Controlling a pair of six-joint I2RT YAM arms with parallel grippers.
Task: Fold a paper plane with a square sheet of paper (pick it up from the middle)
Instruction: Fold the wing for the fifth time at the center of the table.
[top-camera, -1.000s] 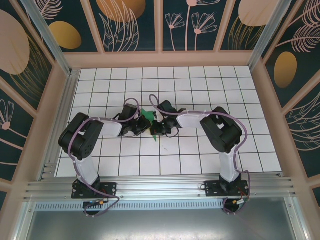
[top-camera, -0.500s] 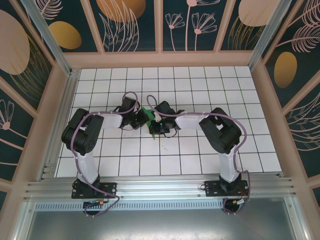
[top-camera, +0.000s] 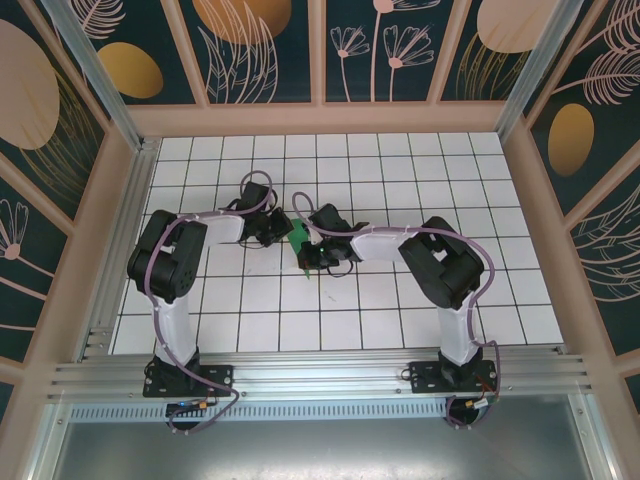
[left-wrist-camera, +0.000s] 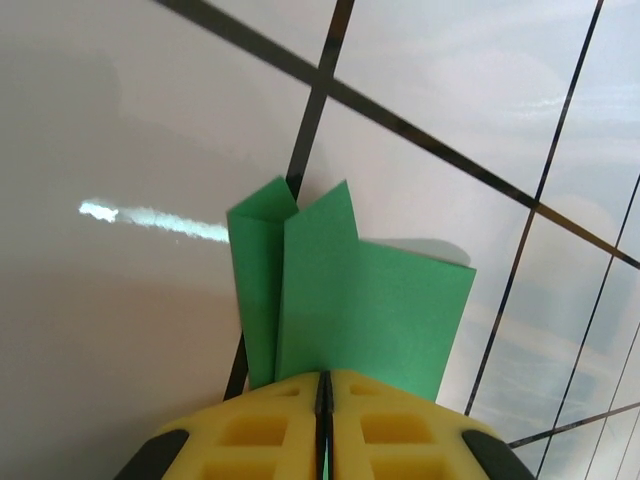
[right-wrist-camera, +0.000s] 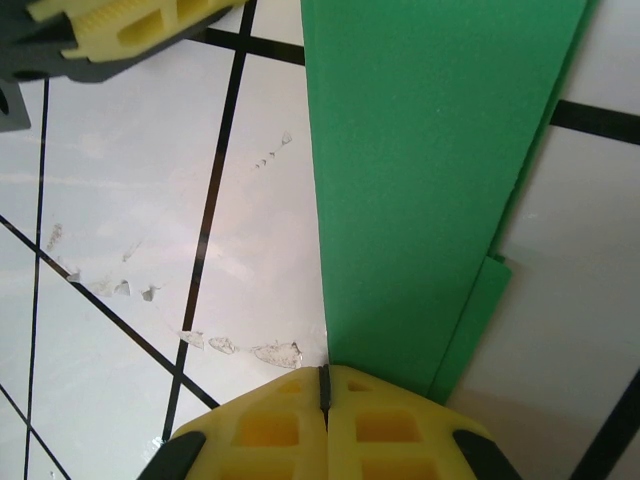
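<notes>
- Where the right gripper (right-wrist-camera: 323, 372) pinches it, the green paper (right-wrist-camera: 420, 150) stretches lengthwise straight ahead of the jaws.
- The left gripper (left-wrist-camera: 322, 378), right by it, sits ahead-left.

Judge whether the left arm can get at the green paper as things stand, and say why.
Probably yes: the left gripper is right by an edge of the folded green paper, with nothing between them. The right gripper pinches another part without blocking it.
</notes>
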